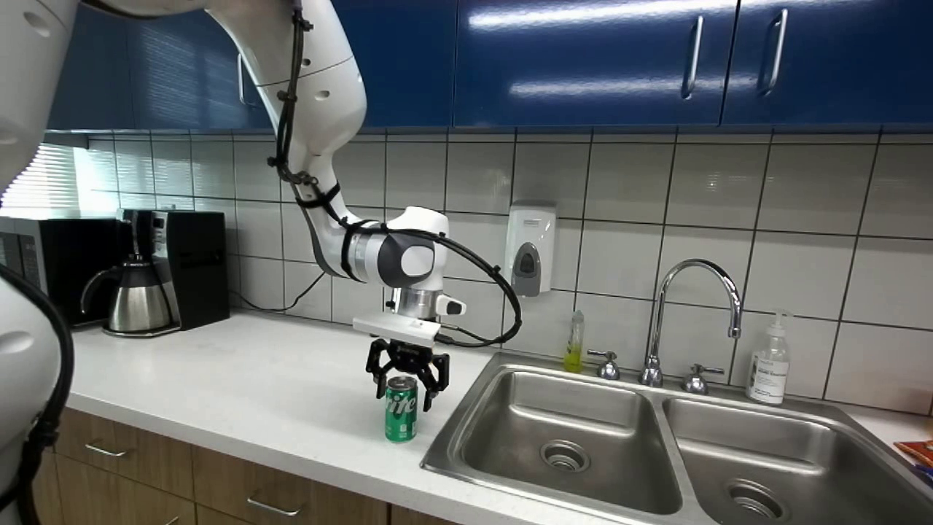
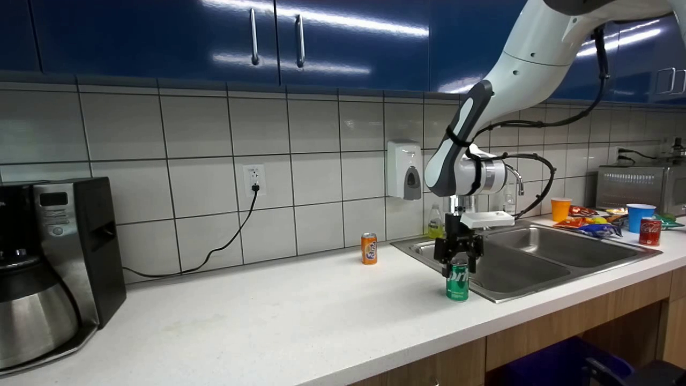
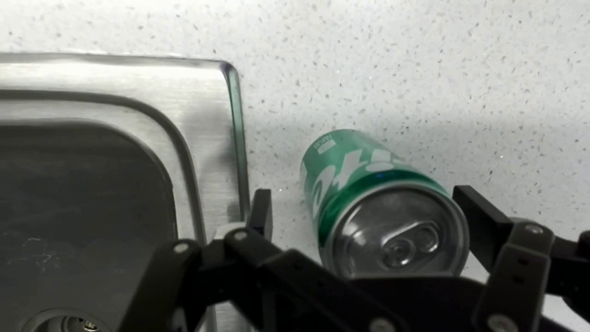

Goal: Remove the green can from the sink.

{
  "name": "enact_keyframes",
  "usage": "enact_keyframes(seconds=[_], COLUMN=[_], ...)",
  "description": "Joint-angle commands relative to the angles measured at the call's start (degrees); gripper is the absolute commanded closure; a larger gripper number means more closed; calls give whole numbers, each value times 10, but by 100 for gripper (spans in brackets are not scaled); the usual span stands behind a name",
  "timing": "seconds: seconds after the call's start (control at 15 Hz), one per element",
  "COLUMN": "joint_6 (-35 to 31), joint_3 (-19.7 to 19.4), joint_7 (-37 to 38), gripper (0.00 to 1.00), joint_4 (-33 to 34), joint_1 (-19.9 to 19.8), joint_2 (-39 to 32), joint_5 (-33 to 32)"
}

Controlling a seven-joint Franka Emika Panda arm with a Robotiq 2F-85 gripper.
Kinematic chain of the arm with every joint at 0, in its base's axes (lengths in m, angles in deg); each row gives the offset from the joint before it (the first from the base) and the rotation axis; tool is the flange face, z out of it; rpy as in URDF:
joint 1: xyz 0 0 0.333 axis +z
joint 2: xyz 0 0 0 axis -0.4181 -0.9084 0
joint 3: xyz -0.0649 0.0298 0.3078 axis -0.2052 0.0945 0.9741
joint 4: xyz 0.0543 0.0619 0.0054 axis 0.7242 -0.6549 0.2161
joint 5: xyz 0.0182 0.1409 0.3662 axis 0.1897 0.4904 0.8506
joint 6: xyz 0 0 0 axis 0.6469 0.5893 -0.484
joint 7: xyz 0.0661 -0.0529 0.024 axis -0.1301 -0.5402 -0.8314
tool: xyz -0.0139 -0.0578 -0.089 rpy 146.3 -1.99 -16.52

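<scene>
Green can (image 3: 378,207) stands loose and off-centre within the widely spread claw (image 1: 404,397)

Streaks of glare cross the blue cabinets (image 1: 594,55) in both exterior views, window blinds (image 1: 51,179) glow almost white in an exterior view, and in the wrist view soft-edged grey shadow flanks the green can (image 3: 373,203) on the bright tabletop (image 3: 461,83), the fingers (image 3: 484,226) nearly black.

Wrist view: sink (image 3: 212,120) cut off L & btm; green can (image 3: 385,203), lower lid rim partly hidden behind gripper (image 3: 364,207) (cropped btm). In an exterior view, coffee maker (image 2: 88,246) cut off L; in an exterior view, pump bottle (image 1: 770,373) fine print illegible.
</scene>
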Motion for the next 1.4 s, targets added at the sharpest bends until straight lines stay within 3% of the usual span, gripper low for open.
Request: enact_keyframes(seconds=[0.0,0.87,1.33], joint_6=[7,67,119], joint_3=[5,1,-7], joint_7=[12,14,5], gripper=[0,0,0], joint_4=[-2,-41,-98], joint_1=[-8,1,1], joint_2=[12,127,220], joint_5=[-14,-37,-34])
